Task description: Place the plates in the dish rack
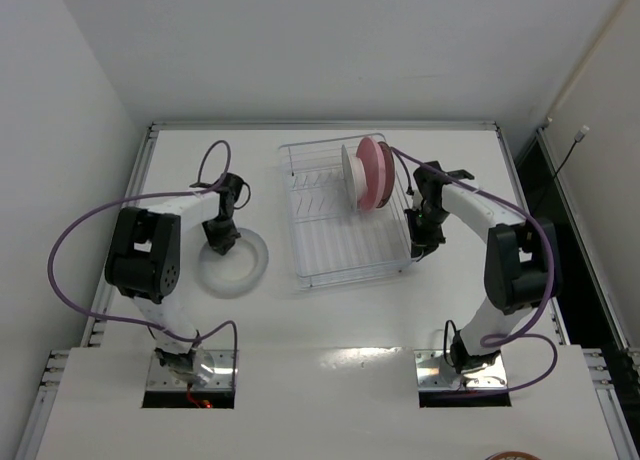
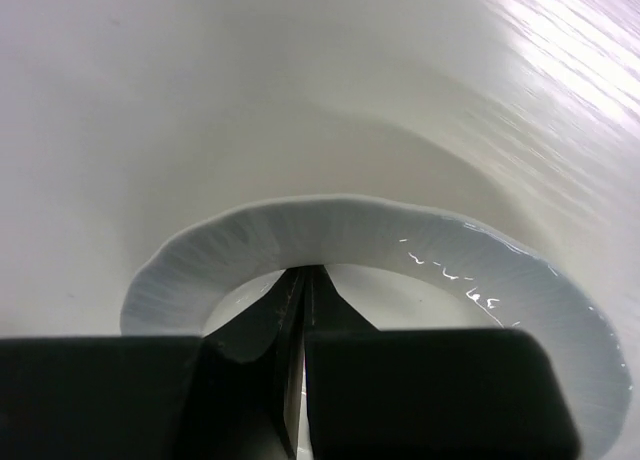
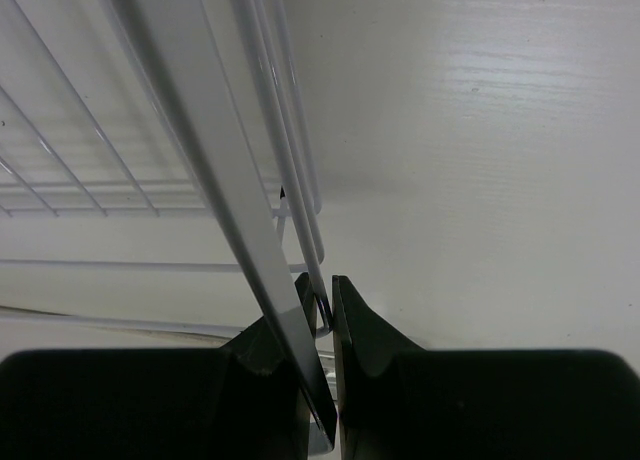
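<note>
A whitish plate (image 1: 240, 270) lies flat on the table left of the dish rack (image 1: 340, 260). My left gripper (image 1: 221, 244) reaches down into it near its upper-left edge. In the left wrist view the gripper (image 2: 305, 272) is shut, its tips meeting at the inner foot of the plate's ribbed rim (image 2: 400, 238), with nothing seen between them. A pink plate (image 1: 380, 173) and a white plate (image 1: 350, 176) stand upright in the rack's far end. My right gripper (image 1: 424, 246) is shut on a wire of the rack's right side (image 3: 305, 230), with its tips (image 3: 325, 288) pinching it.
A flat pale bar of the rack (image 3: 200, 150) crosses in front of my right gripper's left finger. Purple cables loop over both arms. The table's raised border (image 1: 150, 150) runs along the left, and a wall stands behind.
</note>
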`<state>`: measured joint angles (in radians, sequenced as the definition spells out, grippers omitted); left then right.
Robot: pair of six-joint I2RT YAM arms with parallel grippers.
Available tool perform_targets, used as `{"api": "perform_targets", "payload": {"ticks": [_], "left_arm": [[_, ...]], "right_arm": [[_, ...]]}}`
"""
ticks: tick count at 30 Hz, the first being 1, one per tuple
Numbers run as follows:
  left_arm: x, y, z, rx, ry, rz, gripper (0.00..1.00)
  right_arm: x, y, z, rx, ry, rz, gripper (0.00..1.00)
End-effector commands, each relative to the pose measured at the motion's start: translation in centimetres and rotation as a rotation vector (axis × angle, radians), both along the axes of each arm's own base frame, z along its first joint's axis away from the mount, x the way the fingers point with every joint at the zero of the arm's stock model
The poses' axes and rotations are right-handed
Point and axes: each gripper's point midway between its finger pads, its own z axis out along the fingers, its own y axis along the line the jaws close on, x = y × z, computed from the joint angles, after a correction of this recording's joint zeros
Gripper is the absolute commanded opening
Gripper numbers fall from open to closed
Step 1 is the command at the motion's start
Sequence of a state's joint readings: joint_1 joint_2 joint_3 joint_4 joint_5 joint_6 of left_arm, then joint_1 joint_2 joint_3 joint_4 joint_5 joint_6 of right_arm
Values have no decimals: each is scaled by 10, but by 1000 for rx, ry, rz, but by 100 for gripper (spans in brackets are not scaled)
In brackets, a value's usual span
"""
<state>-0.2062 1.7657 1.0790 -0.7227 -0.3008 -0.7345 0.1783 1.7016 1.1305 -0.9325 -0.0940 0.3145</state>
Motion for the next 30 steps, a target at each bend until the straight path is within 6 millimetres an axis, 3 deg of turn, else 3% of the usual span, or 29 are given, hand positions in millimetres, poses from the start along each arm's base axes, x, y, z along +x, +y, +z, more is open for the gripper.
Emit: {"api": "perform_targets", "payload": {"ticks": [1,6,9,12,13,15,16,18,20,25,27,30], "left_arm": [[-1,45,-2,114,40,42,0],[10,73,14,134,0,87,0],[30,72,44,126,-85,48,5],[46,48,79,70,-155,-32,22],[50,28,89,41,-177,-95,35],[50,8,101,22,-214,-148,49],[49,-4,103,5,-216,-170,61],[44,-33,110,14,-233,-243,70],[32,-48,110,60,-208,-295,81],[4,-63,86,66,-132,-343,86],[-9,-69,73,73,-101,-380,94],[-20,-70,58,109,-58,-401,95]], "right_arm": [[22,7,6,23,-60,-47,9],[26,6,8,16,-71,-48,9],[26,6,8,16,-71,-48,9],[25,5,6,16,-71,-48,9],[21,5,3,14,-61,-48,9],[21,5,3,14,-61,-48,9],[20,6,1,22,-59,-47,9],[20,6,1,23,-59,-47,9],[20,6,1,23,-59,-47,9],[23,8,4,35,-75,-45,9],[21,8,4,35,-75,-45,9],[16,6,5,27,-79,-46,9]]}}
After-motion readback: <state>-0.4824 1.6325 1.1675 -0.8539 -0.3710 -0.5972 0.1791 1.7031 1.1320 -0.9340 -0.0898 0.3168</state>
